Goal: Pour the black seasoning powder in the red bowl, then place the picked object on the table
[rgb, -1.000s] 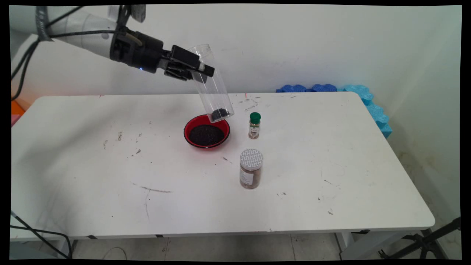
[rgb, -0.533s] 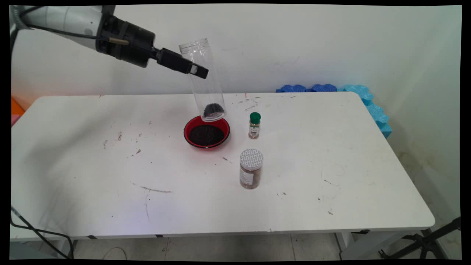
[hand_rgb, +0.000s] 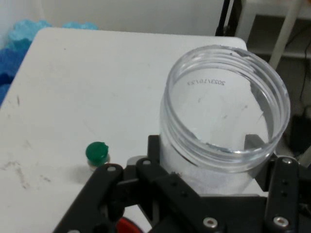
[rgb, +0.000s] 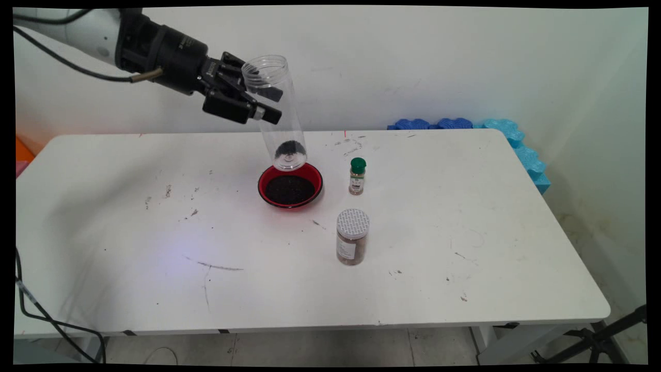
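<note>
My gripper (rgb: 266, 103) is shut on a tall clear plastic jar (rgb: 276, 113), held in the air nearly upright with its open mouth at the top. A little dark granular stuff lies at the jar's bottom (rgb: 289, 150). Right below it stands a red bowl (rgb: 290, 186) filled with the same dark grains. In the hand view the clear jar's open mouth (hand_rgb: 226, 104) fills much of the right half, with the black fingers (hand_rgb: 279, 189) clamped on its sides and a sliver of the red bowl (hand_rgb: 127, 226) at the bottom edge.
A small spice bottle with a green cap (rgb: 357, 176) stands just right of the bowl; the green-capped bottle (hand_rgb: 97, 154) also shows in the hand view. A larger jar with a white lid (rgb: 352, 236) stands nearer the front. Blue foam pieces (rgb: 496, 134) lie at the table's far right corner.
The jar has swung from tilted to nearly upright, and its bottom has shifted left over the bowl's far rim. The wrist has rotated and drawn back to the left.
</note>
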Tool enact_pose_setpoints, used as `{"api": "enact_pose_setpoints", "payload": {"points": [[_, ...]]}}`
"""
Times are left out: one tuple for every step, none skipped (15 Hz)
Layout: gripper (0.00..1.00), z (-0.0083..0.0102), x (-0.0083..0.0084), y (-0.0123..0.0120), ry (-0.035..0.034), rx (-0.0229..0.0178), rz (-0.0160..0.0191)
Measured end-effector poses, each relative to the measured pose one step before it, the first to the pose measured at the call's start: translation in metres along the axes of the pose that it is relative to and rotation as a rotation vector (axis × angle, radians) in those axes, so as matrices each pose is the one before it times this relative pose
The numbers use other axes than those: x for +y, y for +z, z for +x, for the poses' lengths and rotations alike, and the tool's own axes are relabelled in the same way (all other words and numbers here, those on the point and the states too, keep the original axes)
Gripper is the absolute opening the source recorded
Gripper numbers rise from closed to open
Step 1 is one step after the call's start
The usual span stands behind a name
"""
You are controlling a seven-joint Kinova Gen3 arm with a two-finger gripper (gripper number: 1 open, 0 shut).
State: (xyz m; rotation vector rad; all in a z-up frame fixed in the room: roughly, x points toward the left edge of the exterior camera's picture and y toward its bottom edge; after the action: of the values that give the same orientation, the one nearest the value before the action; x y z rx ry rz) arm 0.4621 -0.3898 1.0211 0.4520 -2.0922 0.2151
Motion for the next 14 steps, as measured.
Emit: {"api": "enact_pose_setpoints", "payload": {"points": [[0.0, 0.00149, 0.00215, -0.00048, 0.03805, -0.00696, 0.00555], [0.0, 0.0016, 0.00245, -0.00084, 0.04029, -0.00713, 0.007], [0.0, 0.00135, 0.00163, -0.00055, 0.0278, -0.00531, 0.00651], [0.0, 0.00136, 0.00153, -0.00034, 0.02795, -0.0057, 0.00738], [0.0, 0.00099, 0.00162, -0.00019, 0.02223, -0.00541, 0.00554], [0.0, 0.00061, 0.00139, -0.00007, 0.01507, -0.00439, 0.00346], [0.0, 0.00031, 0.00185, 0.00016, 0.00776, -0.00415, 0.0028], [0.0, 0.00028, 0.0019, 0.00029, 0.00418, -0.00343, 0.0012], [0.0, -0.00029, 0.0023, 0.00062, 0.00058, -0.00234, -0.00226], [0.0, -0.00082, 0.00324, 0.00114, -0.00485, -0.00129, -0.00431], [0.0, -0.00116, 0.00325, 0.0014, -0.0058, -0.00162, -0.00413], [0.0, -0.00156, 0.00292, 0.00157, -0.00465, -0.00209, -0.00282], [0.0, -0.00287, 0.00341, 0.00261, -0.00588, -0.00355, -0.00317], [0.0, -0.0035, 0.0036, 0.00289, -0.00687, -0.00374, -0.0027]]}}
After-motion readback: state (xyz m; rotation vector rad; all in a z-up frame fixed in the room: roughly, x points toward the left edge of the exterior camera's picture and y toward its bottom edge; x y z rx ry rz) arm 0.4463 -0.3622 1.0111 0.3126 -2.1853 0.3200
